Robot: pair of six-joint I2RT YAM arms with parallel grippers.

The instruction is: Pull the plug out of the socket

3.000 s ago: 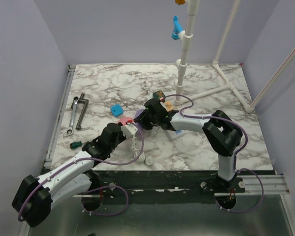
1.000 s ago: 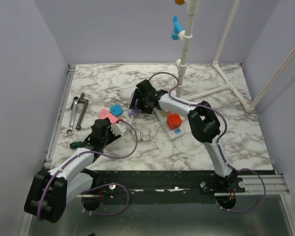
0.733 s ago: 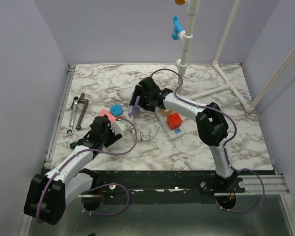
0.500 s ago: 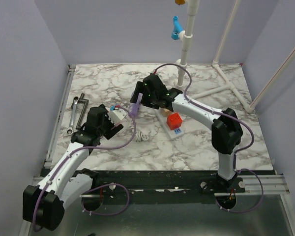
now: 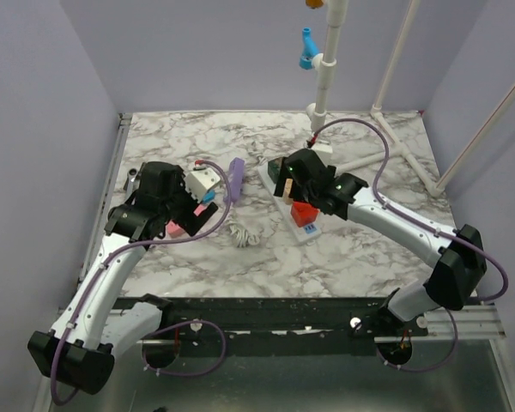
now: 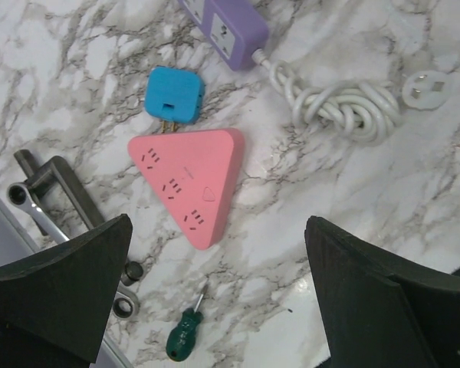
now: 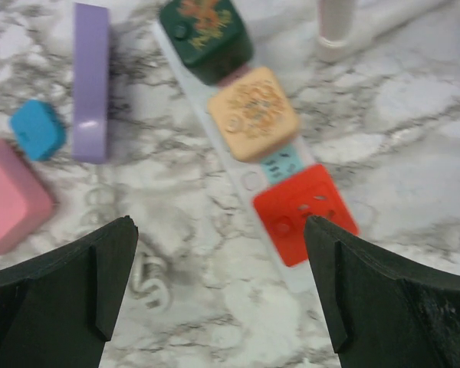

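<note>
Far left on the marble table (image 5: 369, 249) lie a wrench (image 6: 32, 201), a grey handle (image 6: 70, 193) and a green screwdriver (image 6: 184, 334). The left gripper (image 6: 216, 226) hangs over this side with its fingers (image 6: 61, 295) spread wide, holding and touching nothing. In its wrist view, a pink triangular outlet block (image 6: 190, 180) lies flat on the table between the fingers. A loose blue plug (image 6: 174, 94) sits just beyond the block's edge.

Next to the right comes the purple bar (image 6: 226, 31), with its bundled white cord (image 6: 345, 107) ending in a white plug (image 6: 429, 88).

The socket (image 7: 245, 182) lies right of the purple bar, well apart from the left gripper. It runs diagonally across the table, its far end near the foot of the white pipe frame (image 5: 326, 86). Three cubes are seated in it in a row: a green cube (image 7: 205, 29) at the far end, a tan cube (image 7: 253, 113) in the middle and a red cube (image 7: 305, 211) nearest the arms. A teal outlet (image 7: 282, 163) shows between the tan cube and the red one.

The right gripper (image 7: 220, 226) hangs above the socket and clear of it. Its fingers (image 7: 399, 307) are wide apart and hold nothing. The red cube lies nearer the right-hand finger.

The green and tan cubes carry orange patterns on top. The socket has blue marks just in front of the red cube in the top view. All of these are too blurred to read.
</note>
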